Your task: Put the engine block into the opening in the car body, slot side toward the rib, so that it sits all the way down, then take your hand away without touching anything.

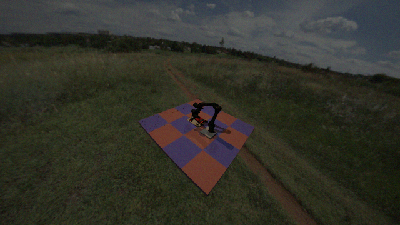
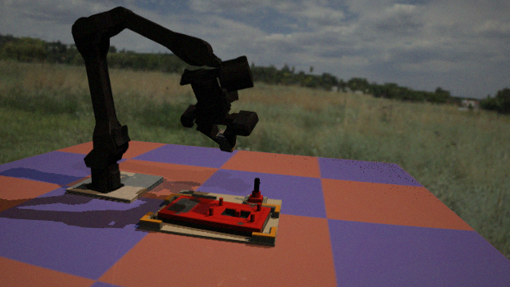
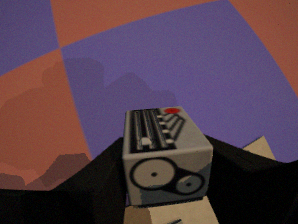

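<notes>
My gripper (image 2: 225, 142) (image 3: 157, 141) (image 1: 195, 112) is shut on the engine block (image 3: 166, 152), a grey box with a ribbed top and round pulley marks on its near face. In the wrist view the dark fingers clamp it from both sides. The gripper is tilted and hangs high above the floor, behind the car body and above it in the exterior view. The red car body (image 2: 207, 213) (image 1: 198, 120) lies flat in its fixture, with a dark rectangular opening (image 2: 233, 213) in its top. I cannot make out the rib.
The car body's beige fixture plate (image 2: 268, 226) has yellow corner blocks. A red post with a black knob (image 2: 256, 189) stands at its back right corner. The arm's base plate (image 2: 137, 184) sits to the left. The purple and orange checkered mat (image 2: 374, 239) lies on grass.
</notes>
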`<state>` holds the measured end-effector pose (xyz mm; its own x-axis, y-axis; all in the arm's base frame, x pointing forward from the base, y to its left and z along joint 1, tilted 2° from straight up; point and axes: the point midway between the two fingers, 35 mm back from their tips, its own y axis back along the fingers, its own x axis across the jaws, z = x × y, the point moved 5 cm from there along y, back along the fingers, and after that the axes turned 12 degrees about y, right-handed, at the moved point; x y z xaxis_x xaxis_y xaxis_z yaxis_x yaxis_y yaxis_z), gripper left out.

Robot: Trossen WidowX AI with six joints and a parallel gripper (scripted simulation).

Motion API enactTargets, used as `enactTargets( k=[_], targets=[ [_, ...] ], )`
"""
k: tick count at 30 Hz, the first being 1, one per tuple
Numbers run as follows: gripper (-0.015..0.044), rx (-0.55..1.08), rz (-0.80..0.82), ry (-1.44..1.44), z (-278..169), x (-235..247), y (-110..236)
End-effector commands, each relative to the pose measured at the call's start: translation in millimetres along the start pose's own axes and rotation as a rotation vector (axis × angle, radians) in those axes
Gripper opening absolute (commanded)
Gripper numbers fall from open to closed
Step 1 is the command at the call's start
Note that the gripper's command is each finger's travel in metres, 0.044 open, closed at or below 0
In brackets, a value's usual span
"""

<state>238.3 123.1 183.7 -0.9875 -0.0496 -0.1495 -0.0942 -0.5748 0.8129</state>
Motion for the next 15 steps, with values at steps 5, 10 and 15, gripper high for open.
enactTargets(
  k=[5, 10, 15],
  targets=[
    [0.0, -0.086, -0.027, 0.016, -12.9, 3.3, -7.1],
    [0.0, -0.086, -0.027, 0.016, -18.8, 4.4, -15.1],
    [0.0, -0.086, -0.027, 0.016, -24.7, 5.5, -23.1]
  ],
)
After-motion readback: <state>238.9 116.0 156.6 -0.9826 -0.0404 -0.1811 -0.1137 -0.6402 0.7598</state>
